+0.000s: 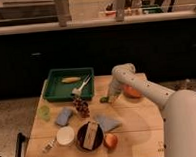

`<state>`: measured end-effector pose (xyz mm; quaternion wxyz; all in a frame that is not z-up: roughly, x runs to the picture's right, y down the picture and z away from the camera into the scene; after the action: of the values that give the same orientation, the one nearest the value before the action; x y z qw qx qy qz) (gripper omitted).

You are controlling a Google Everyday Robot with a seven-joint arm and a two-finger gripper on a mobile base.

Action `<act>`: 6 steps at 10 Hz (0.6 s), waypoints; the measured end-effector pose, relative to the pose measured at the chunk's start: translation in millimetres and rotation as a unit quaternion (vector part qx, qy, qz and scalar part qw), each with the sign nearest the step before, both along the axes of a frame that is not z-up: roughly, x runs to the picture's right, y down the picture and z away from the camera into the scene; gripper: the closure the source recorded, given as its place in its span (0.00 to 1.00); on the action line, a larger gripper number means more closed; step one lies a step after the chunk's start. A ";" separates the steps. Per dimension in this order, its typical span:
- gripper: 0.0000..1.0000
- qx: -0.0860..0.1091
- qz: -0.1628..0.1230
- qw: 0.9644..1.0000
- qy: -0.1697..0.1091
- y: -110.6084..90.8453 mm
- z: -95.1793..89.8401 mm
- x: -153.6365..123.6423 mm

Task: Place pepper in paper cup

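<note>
Note wooden tabletop [140, 133] carrying all items. Locate white paper cup [65, 136] near front edge, well apart from pepper. Find claw [111, 97] lowered to tabletop beside orange bowl [133, 92]; open or closed: cannot tell. Find pepper [103, 99] lying on tabletop just beside claw. Treat grasp as unconfirmed; expect lift, carry and release outstanding.

Wooden table [140, 133] before dark cabinets [30, 62] under a counter [88, 22] (dim light).
</note>
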<state>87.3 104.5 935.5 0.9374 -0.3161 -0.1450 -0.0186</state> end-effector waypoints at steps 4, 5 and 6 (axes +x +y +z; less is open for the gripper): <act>1.00 0.006 -0.009 1.000 0.002 -7.1 -10.2 -4.4; 1.00 0.009 -0.011 1.000 0.003 -9.7 -13.2 -5.8; 1.00 0.014 -0.014 1.000 0.004 -15.4 -19.5 -7.9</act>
<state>79.5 89.0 916.0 0.9420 -0.3052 -0.1361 -0.0326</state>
